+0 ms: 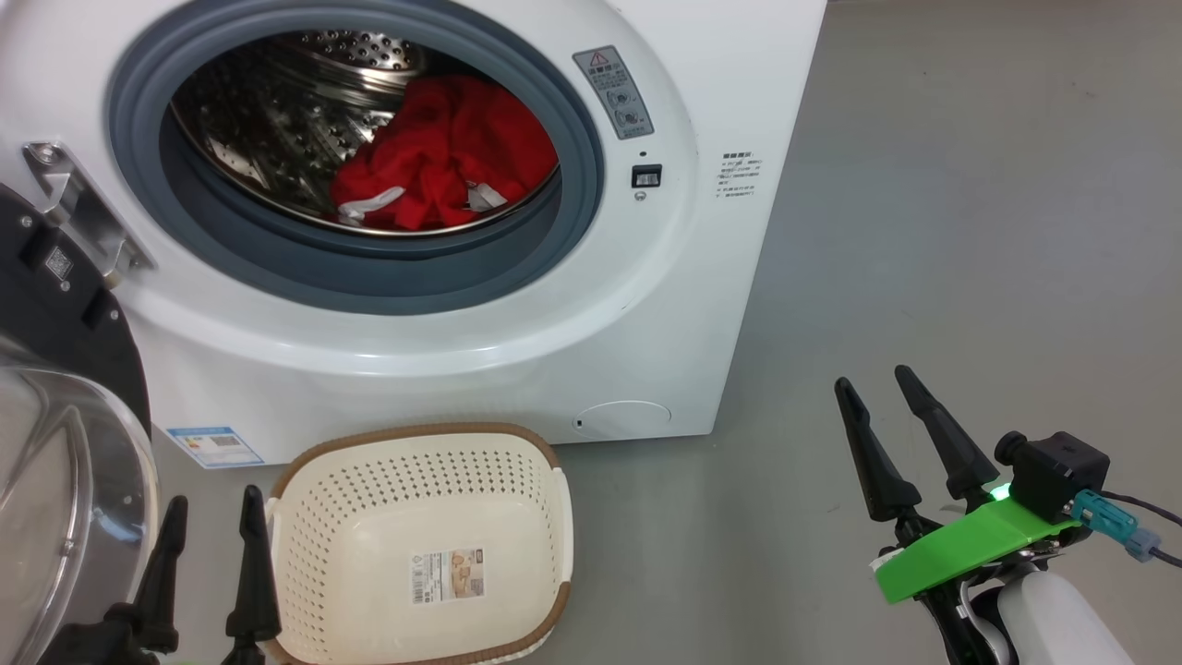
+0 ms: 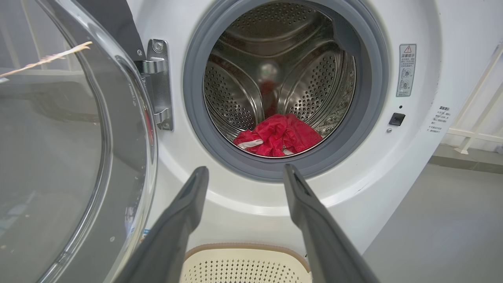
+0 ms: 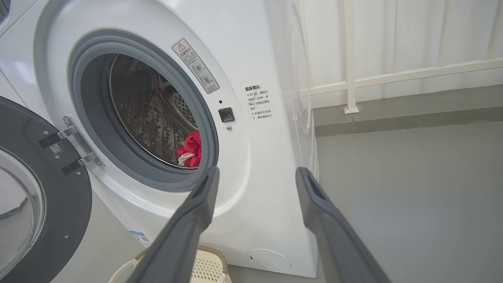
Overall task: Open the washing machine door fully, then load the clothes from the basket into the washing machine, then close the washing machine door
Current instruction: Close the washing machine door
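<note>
The left fingers (image 1: 254, 573) are standing spread wide with nothing between them, tips pointing toward the washing machine (image 1: 646, 323). Just beside them, on the side facing the other arm, the basket (image 1: 369, 554) is sitting empty on the floor (image 1: 970, 231), a label showing on its bottom. Whether the nearer finger is touching its rim I cannot tell. On their other side the washing machine door (image 1: 92, 323) is hanging wide open, its clear glass bowl bulging close to the outer finger. Ahead of and above the tips, past the grey door seal (image 1: 369, 277), the clothes (image 1: 452, 157) are lying in a red heap with white bits at the bottom of the steel drum (image 1: 277, 111). In the left wrist view they are showing just above the gap between the two tips. The right fingers (image 1: 873, 457) are likewise standing spread and pinching nothing, hovering over bare floor well apart from the basket. The machine's front corner is lying ahead of them, toward their inner side. Behind them a green bracket (image 1: 970, 545) is riding on the wrist.
</note>
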Available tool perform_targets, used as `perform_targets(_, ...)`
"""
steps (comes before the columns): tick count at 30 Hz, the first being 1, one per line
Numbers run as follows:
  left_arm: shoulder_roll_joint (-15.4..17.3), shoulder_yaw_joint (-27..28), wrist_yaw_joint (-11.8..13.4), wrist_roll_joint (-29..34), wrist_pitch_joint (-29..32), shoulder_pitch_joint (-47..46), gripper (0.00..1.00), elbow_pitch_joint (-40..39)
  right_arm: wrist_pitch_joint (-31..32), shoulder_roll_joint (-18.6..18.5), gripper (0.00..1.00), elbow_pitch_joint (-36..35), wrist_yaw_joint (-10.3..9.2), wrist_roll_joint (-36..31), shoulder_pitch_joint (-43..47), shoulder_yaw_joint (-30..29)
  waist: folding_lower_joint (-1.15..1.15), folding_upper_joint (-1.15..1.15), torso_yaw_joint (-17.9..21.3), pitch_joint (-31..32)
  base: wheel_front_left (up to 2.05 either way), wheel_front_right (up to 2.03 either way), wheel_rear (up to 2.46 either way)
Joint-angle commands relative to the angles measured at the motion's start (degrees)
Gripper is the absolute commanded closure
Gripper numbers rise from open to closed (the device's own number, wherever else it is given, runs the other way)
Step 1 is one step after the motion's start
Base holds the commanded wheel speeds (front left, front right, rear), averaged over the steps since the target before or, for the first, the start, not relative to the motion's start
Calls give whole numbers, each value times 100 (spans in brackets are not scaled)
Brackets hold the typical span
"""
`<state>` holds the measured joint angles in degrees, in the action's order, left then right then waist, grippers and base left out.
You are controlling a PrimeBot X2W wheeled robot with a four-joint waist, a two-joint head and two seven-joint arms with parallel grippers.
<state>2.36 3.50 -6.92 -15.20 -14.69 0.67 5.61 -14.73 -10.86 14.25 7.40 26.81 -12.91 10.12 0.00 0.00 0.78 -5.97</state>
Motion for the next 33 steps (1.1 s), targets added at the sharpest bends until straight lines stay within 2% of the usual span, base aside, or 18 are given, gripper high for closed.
perform_targets(1,61,180,-39,60,-30,-108,0,-169,-27,-24,0,-150,9,-47,-9,89,0,0,3,-5,0,0,0)
perform_targets(18,57,203,-51,67,-30,-123,0,-209,-27,-10,0,-127,9,-40,-23,76,0,0,-2,16,-11,11,0)
perform_targets(33,54,196,-55,49,-30,-89,0,-224,-27,-29,0,-120,9,-21,-8,85,0,0,-14,59,-127,127,0)
